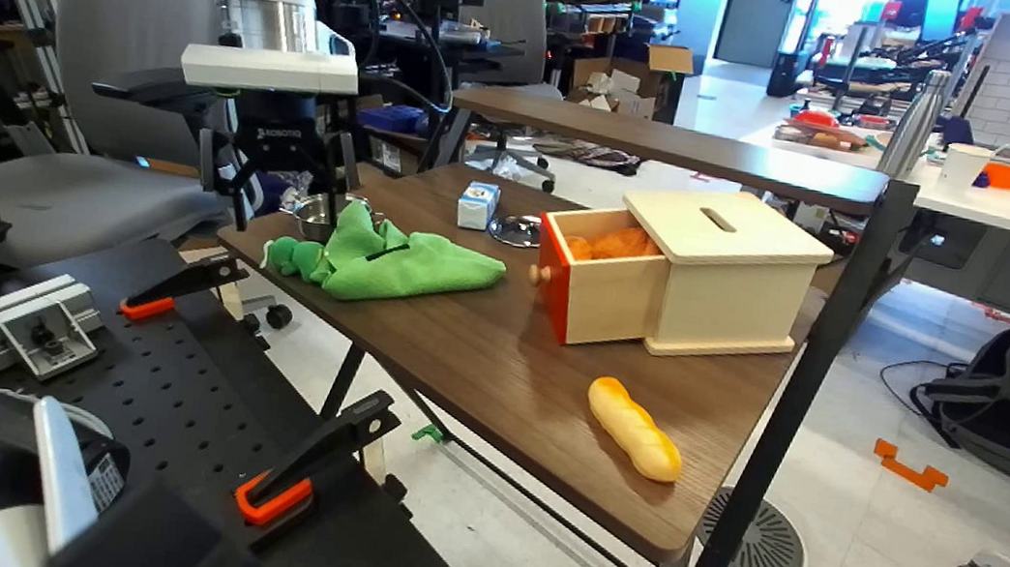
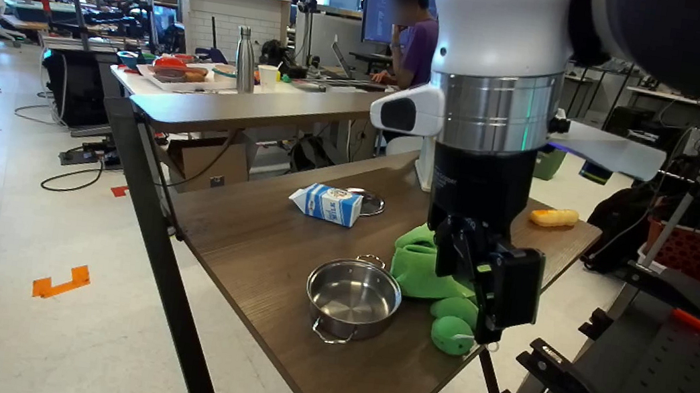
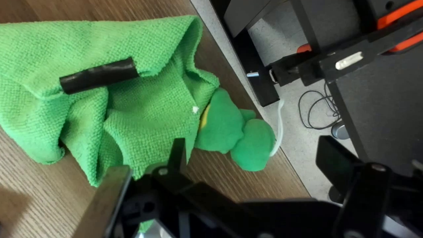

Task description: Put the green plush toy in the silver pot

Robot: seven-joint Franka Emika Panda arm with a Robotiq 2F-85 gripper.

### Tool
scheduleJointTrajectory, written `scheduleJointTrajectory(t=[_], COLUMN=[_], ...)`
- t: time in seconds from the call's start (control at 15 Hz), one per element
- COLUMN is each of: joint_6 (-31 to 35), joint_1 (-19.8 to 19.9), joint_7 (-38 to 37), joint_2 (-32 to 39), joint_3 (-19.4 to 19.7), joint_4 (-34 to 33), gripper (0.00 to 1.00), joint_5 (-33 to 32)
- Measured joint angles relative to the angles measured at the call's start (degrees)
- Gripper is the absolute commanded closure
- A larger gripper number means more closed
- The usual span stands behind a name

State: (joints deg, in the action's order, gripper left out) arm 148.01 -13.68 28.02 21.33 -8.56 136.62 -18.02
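Nearest, the black 2-finger Robotiq gripper stands with its fingers spread, grasping nothing. Beyond the fingertips in the wrist view, the small, rounded, medium-green plush toy lies near the edge of the brown wooden table, against the bright-green terry cloth; whether part is tucked underneath, I cannot tell. This looks like the approach. The next move likely calls for lowering onto the toy without pinching cloth, then carrying it to the low, round, silver metal pot, whose bare inside an exterior view shows plainly and the wrist view does not. The toy's yellow patch shows only at the wrist. Farther off, in an exterior view alone, a light wooden box reveals fuzzy orange contents.
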Motion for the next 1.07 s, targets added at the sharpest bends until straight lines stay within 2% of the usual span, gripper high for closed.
scheduleJointTrajectory(t=[0.47,0.53,0.6,0.8,1.07], joint_6=[-0.05,-0.07,-0.09,-0.35,-0.92], joint_1=[-0.05,-0.05,-0.05,-0.03,0.03], joint_7=[-0.43,-0.43,-0.43,-0.42,-0.42], joint_2=[1.95,2.04,2.14,2.82,3.84], joint_3=[-0.55,-0.64,-0.73,-0.87,-0.87], joint_4=[-0.47,-0.53,-0.62,-1.58,-3.19], gripper=[0.00,0.06,0.26,0.51,0.80], joint_5=[-2.92,-2.92,-2.92,-2.92,-2.92])
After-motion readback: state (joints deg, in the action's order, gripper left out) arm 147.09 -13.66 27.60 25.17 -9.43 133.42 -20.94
